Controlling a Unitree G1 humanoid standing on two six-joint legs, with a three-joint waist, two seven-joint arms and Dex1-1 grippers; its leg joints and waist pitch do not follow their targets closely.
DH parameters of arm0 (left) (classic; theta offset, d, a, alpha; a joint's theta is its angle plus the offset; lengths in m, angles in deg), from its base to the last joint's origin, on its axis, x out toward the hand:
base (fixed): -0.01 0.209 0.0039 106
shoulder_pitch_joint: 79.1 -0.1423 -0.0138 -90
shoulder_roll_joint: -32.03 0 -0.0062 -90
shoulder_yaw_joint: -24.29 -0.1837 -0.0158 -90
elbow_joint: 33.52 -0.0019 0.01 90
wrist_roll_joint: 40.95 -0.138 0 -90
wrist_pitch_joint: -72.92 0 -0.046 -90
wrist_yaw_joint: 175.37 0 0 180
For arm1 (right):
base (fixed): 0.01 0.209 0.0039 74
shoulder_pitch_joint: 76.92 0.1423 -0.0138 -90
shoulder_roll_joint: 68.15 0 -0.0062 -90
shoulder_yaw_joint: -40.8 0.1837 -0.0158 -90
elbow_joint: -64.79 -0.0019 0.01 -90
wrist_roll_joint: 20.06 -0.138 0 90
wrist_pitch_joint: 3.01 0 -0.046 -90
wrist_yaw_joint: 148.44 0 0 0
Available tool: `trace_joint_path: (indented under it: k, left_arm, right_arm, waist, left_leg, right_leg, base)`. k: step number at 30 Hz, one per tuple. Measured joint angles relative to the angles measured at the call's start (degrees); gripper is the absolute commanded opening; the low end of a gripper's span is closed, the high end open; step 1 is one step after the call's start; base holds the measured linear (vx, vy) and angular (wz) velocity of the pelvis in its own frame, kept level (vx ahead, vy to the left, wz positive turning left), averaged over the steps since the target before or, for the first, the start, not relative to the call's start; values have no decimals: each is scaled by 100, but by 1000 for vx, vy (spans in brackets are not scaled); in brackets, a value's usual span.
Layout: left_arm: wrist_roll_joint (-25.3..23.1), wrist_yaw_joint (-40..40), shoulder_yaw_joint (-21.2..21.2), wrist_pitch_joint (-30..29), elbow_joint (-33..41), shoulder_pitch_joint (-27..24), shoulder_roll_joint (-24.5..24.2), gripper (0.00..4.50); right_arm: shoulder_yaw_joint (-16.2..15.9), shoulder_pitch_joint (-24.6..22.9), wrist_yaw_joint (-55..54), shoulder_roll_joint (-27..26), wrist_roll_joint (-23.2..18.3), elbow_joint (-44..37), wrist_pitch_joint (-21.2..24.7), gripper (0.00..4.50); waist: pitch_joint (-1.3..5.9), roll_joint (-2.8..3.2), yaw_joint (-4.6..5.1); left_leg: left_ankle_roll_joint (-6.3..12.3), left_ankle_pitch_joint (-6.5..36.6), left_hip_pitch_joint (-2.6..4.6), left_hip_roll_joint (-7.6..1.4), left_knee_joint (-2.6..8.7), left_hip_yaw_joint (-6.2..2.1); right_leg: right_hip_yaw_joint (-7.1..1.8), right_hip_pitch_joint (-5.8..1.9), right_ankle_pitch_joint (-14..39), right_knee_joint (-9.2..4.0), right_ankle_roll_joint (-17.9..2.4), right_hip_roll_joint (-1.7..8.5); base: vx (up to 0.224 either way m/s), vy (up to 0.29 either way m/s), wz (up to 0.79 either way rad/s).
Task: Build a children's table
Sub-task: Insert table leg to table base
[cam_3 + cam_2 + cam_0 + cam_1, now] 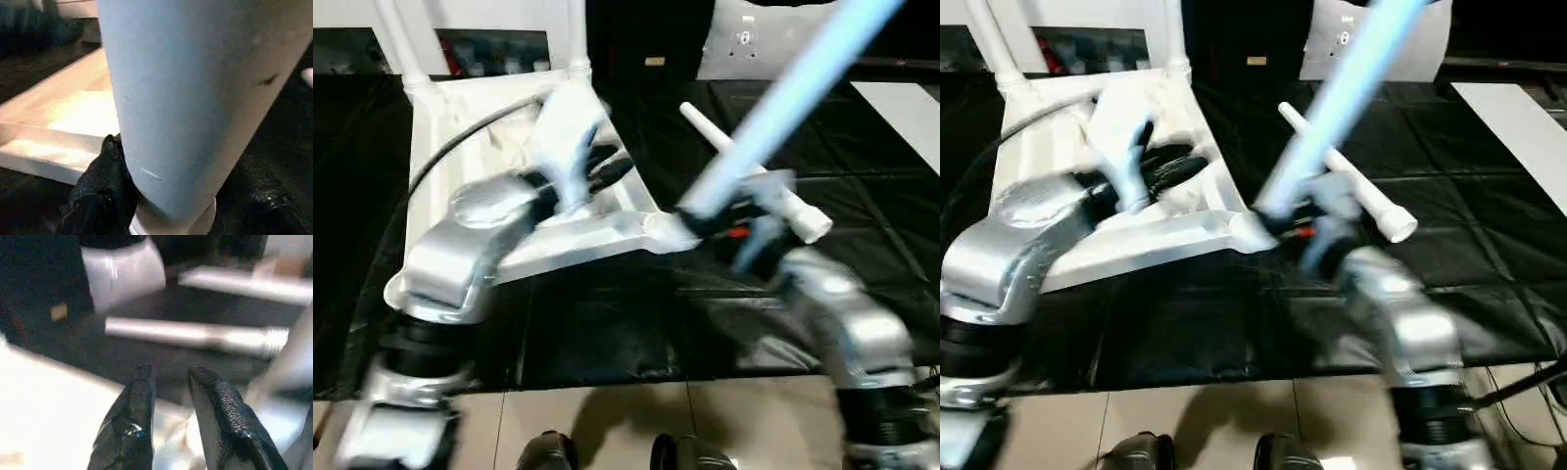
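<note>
The children's table top (431,137) lies upside down on the black worktable, with two white legs (396,39) standing in its far corner sockets. My right gripper (724,217) is shut on a third leg (783,108), which tilts up and to the right. That leg's lower end is at the top's near right corner (656,230). In the right wrist view, black fingers (100,193) clamp this leg (195,98). My left gripper (168,377) hovers open over the table top, holding nothing. A loose leg (773,191) lies on the worktable behind the right gripper.
The black-covered worktable (607,333) ends at a front edge above the tiled floor (607,421), where my feet show. A white board (906,108) lies at the far right. A black cable (450,147) runs over the table top to my left arm.
</note>
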State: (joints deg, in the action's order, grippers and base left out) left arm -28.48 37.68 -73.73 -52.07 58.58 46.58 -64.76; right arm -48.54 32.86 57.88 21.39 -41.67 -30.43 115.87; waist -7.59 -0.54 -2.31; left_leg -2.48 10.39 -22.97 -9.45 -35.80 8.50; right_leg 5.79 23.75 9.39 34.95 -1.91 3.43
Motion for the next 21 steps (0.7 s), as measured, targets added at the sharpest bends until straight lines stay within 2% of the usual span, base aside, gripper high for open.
trace_joint_path:
  k: [6,14,21]
  left_arm:
    - [-470,813,-878,713,-1262,82,-192,169]
    - [-863,1312,-1123,1645,-3039,760,-27,169]
    - [-978,1526,-1105,1935,-3744,992,42,169]
  right_arm:
    - [61,-69,-12,140,37,-1,-25,191]
    - [95,-352,-25,238,38,-269,87,191]
    - [98,-443,-30,268,37,-369,116,191]
  waist:
    - [0,1,-1]
    - [-4,31,28]
    - [-12,66,28]
  left_leg:
    - [2,2,-5,0,20,19]
    - [0,0,4,-6,31,33]
    - [0,0,5,-7,32,34]
  right_leg:
    - [-12,15,-17,-2,-28,1]
    - [-15,19,-18,-4,-30,-1]
    - [-15,18,-20,-7,-34,0]
  base:
    - [0,0,0]
    - [0,0,0]
    - [0,0,0]
